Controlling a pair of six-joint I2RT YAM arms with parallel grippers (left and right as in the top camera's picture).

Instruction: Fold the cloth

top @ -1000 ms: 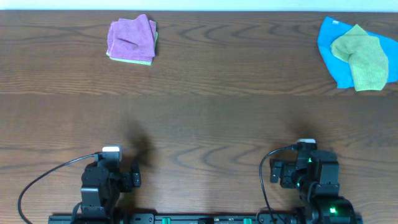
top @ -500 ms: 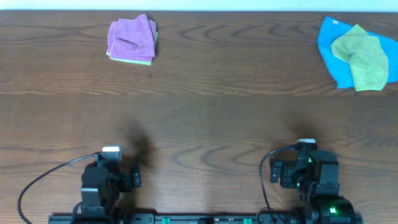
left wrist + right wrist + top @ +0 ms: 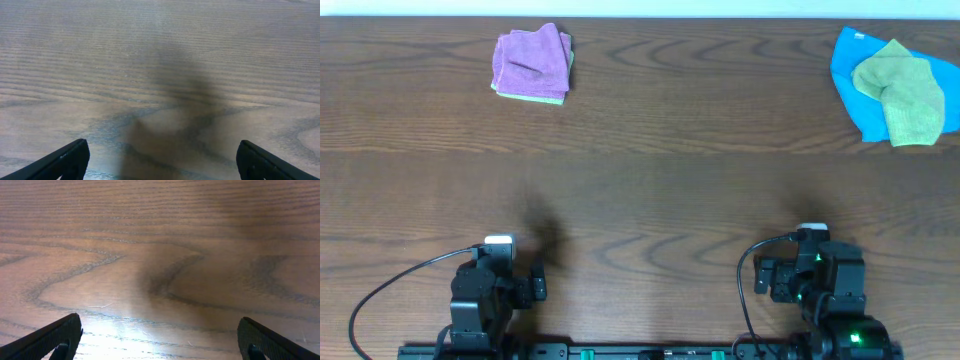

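A folded purple cloth (image 3: 531, 62) lies on a folded green cloth at the far left of the table. A crumpled olive-green cloth (image 3: 902, 90) lies on a blue cloth (image 3: 852, 78) at the far right. My left gripper (image 3: 498, 248) rests at the front left, far from all cloths. In the left wrist view its jaws (image 3: 161, 161) are wide apart over bare wood. My right gripper (image 3: 810, 237) rests at the front right. In the right wrist view its jaws (image 3: 161, 341) are wide apart and empty over bare wood.
The dark wooden table (image 3: 650, 190) fills the overhead view. Cables and the arm bases sit along the front edge. A pale strip runs along the table's far edge.
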